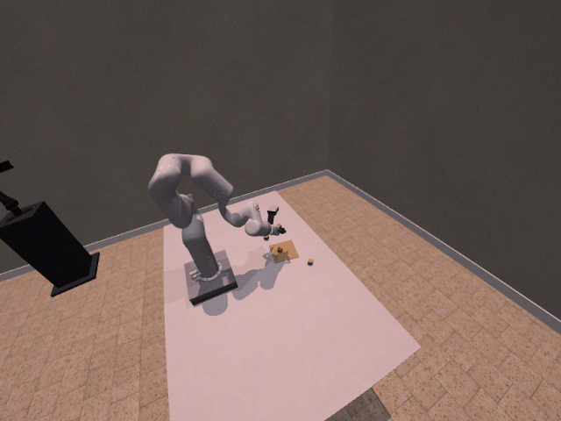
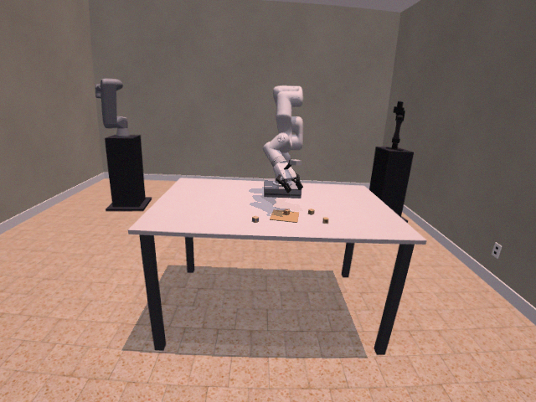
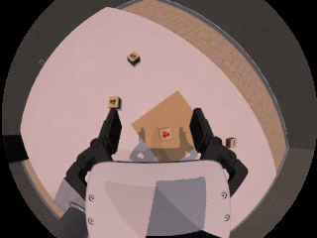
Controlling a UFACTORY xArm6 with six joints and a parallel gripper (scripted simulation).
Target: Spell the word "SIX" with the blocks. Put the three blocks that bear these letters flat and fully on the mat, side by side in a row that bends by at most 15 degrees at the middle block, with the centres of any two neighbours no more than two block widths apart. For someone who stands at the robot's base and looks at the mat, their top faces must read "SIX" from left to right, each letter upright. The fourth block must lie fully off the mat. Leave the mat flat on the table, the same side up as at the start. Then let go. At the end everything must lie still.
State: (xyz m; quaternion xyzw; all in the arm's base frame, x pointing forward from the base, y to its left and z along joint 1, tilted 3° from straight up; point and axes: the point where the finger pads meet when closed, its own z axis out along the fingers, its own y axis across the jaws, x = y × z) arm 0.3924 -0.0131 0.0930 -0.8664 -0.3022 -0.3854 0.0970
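A: White links of the arm [image 2: 286, 125] rise from the base plate [image 2: 281, 190], fold over at the top and descend toward the table [image 2: 208, 208]. Confirm the end effector.

B: The gripper [image 3: 158, 134] hangs above the table, tilted downward, fingers spread fully with nothing between them. In the wrist view the mat [image 3: 174, 109] and the block on it [image 3: 165, 134] appear between the two fingers, well below them.

A: Location of the task items?

B: The tan mat lies flat on the table in front of the base. One block sits on it, near the middle. Its top face bears a red mark; the letter is too small to read.

A: The other blocks?

B: Three lie off the mat. In the exterior view, one [image 2: 255, 219] is beside the mat's left side, one [image 2: 311, 211] just past its right side, and one [image 2: 325, 219] farther right, all apart from each other.

A: Obstructions?

B: Two black pedestals [image 2: 124, 171] stand on the floor, well apart from the table. The arm's shadow [image 1: 253, 276] falls across the table surface.
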